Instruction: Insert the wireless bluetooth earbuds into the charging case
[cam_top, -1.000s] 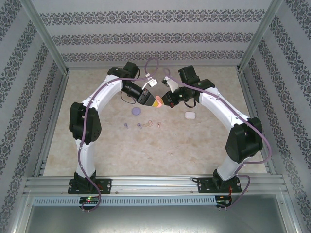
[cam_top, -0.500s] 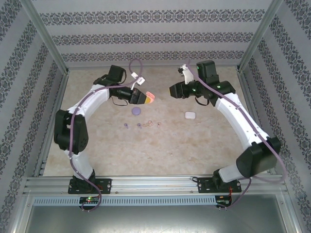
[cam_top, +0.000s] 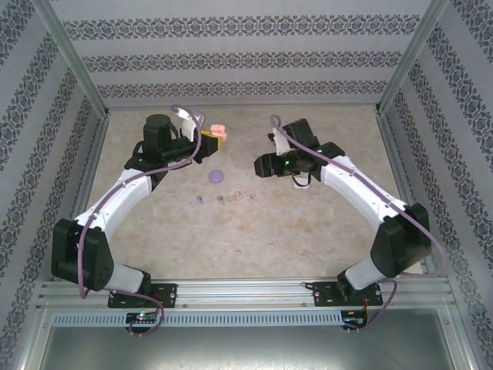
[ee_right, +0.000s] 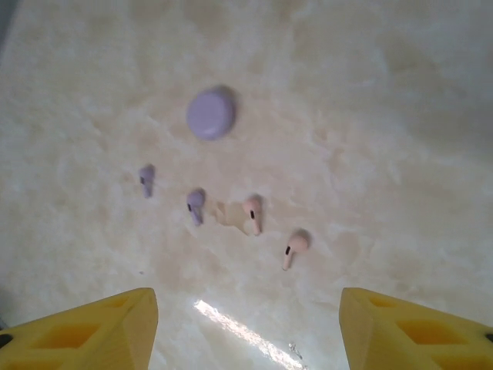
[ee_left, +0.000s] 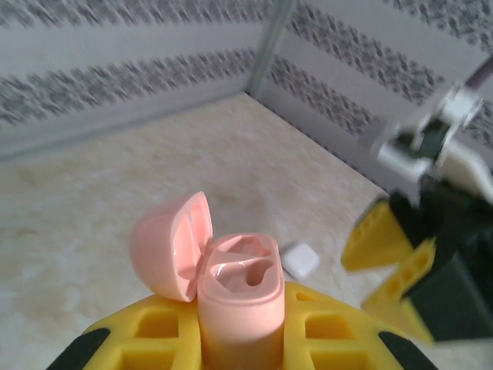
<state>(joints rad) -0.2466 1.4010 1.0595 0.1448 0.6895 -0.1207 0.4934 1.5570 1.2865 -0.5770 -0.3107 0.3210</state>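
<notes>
Pink case [ee_left: 239,289], lid open, clamped in left hand [cam_top: 209,139]; right hand [ee_right: 246,327] spread wide over the surface [ee_right: 385,116].
Pink buds [ee_right: 254,213] lie just ahead of the right hand, roughly centred between its fingers, stems roughly crosswise to the closing line; purple buds [ee_right: 196,205] just beside them. Right hand is much the nearer; left hand sits well apart, toward the far wall.

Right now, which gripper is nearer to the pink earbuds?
Right. The right gripper is open over the table just beyond the pink earbuds. The left gripper, shut on the pink case, is farther back and to the left.
</notes>
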